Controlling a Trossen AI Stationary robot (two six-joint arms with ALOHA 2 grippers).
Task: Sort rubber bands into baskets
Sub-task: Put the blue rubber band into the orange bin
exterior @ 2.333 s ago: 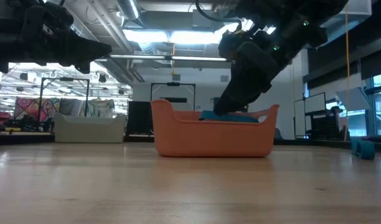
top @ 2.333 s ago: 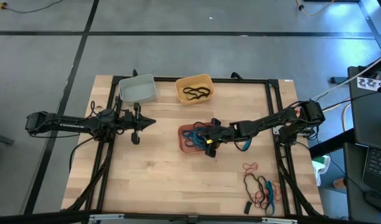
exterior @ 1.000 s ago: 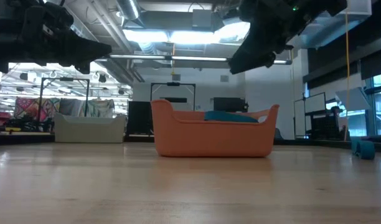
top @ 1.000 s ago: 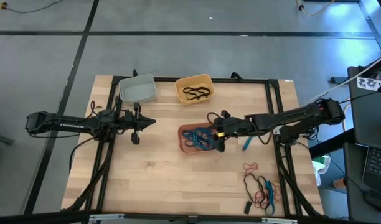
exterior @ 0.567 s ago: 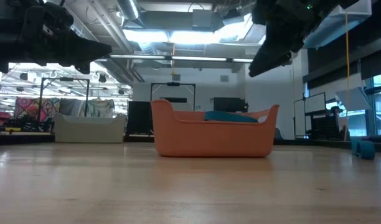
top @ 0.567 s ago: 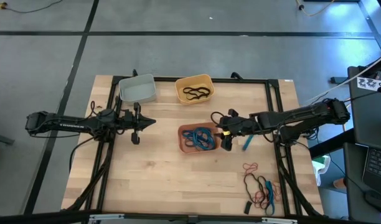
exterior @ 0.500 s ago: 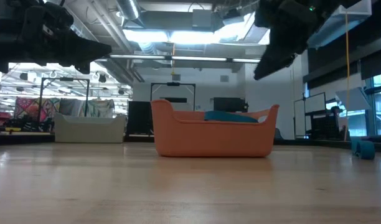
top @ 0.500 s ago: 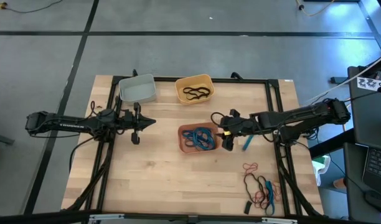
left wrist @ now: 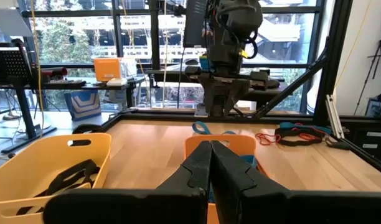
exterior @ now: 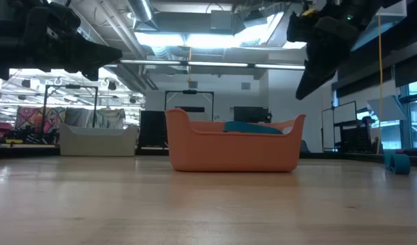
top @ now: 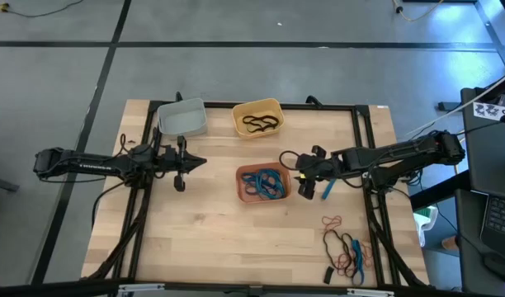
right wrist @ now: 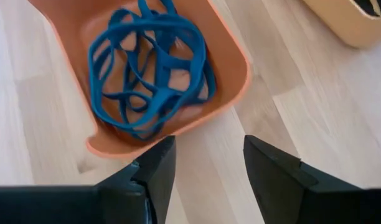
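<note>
You are looking down on a light wooden table (top: 203,239) standing on a grey floor, with a black frame running around its edges. Near the middle of it the salmon-red basket (top: 261,183) is sitting with a tangle of blue rubber bands (top: 266,182) lying inside; from the right wrist camera you are seeing those same blue loops (right wrist: 152,68) piled on the basket's floor. Along the far edge of the table the yellow basket (top: 257,117) is holding a few black bands (top: 261,124), and just beside it the pale grey basket (top: 183,118) is sitting near the corner. Down in the near right corner a loose heap of red, black and blue bands (top: 346,248) is lying on the wood, with one red band (top: 332,222) lying a little apart from it.

Your right gripper (top: 305,187) is hanging above the table just to the right of the salmon-red basket, its fingers spread apart and pinching nothing. A small blue object (top: 327,190) is lying on the table right beside it. Your left gripper (top: 180,175) is waiting over the left part of the table, near the grey basket, its fingers pressed together with nothing between them.
</note>
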